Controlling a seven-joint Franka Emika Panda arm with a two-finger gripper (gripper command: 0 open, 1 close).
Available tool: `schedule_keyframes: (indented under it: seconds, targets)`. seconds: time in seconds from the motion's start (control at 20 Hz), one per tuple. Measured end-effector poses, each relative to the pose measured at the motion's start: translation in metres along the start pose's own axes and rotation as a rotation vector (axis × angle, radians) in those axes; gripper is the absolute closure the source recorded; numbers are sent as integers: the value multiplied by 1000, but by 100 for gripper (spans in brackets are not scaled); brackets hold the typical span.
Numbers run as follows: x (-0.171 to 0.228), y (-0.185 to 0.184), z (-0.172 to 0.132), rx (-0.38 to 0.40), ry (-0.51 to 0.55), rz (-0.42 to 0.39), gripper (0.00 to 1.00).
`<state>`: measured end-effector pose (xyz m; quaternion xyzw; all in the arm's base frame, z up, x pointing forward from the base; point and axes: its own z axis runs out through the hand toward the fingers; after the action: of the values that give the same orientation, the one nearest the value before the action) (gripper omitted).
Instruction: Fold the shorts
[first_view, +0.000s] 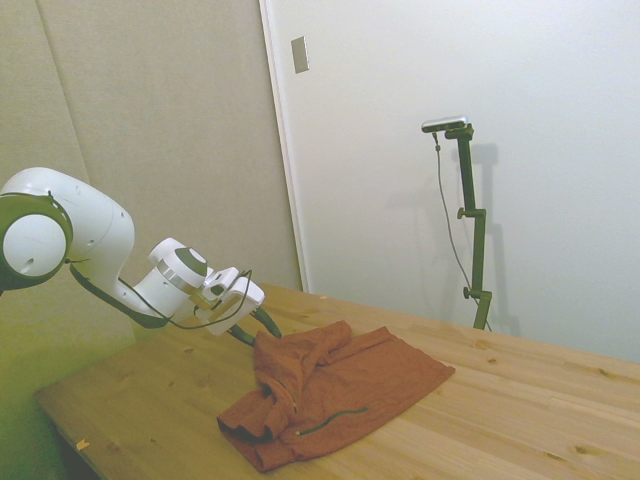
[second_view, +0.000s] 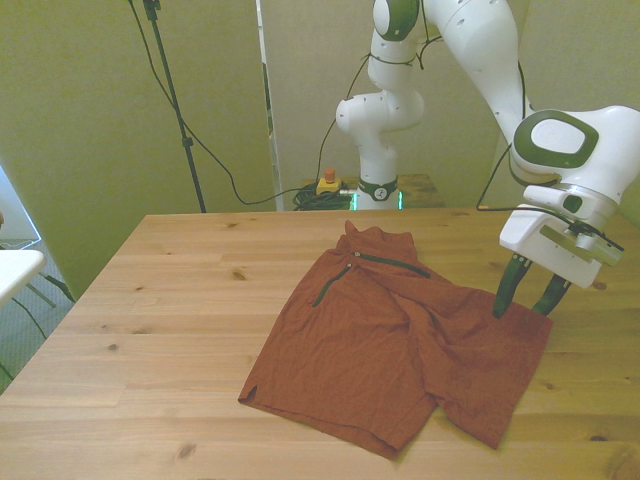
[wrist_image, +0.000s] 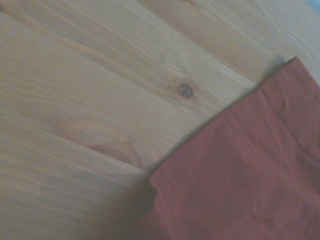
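Note:
The rust-orange shorts (second_view: 390, 340) lie rumpled and partly folded over on the wooden table (second_view: 180, 300), with a dark zipper line (second_view: 385, 262) near their far end. My gripper (second_view: 522, 310) stands open at the shorts' edge on the front view's right, its two dark fingertips (second_view: 500, 305) down at the fabric's border. In the side view the shorts (first_view: 340, 390) bunch up slightly next to the gripper (first_view: 265, 328). The wrist view holds a corner of the shorts (wrist_image: 250, 175) against bare wood (wrist_image: 100, 75).
Bare tabletop spreads toward the front view's left and in front of the shorts. Behind the table's far edge sit a yellow box with a red button (second_view: 328, 183) and dark cables. A white object (second_view: 15, 270) pokes in at the front view's left edge.

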<state>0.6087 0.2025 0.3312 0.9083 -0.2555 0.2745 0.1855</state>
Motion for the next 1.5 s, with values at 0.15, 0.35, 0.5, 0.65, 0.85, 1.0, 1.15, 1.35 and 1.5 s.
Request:
schedule_keyframes:
  seconds: [0.15, 0.35, 0.5, 0.65, 0.85, 1.0, 1.15, 1.35, 1.5]
  targets:
    - [0, -2, 1, 5, -13, 8, 100]
    - [0, -3, 4, 13, -18, 8, 100]
    - [0, -2, 8, 13, -19, 9, 100]
    - [-2, -4, 9, 19, -21, 6, 100]
    - [-4, -5, 10, 19, -23, 3, 100]
    - [-4, -5, 12, 18, -25, 2, 100]
    - [-4, -4, 11, 18, -24, 2, 100]
    - [-3, -2, 11, 17, -24, 6, 100]
    - [3, 7, 10, 12, -18, 17, 100]
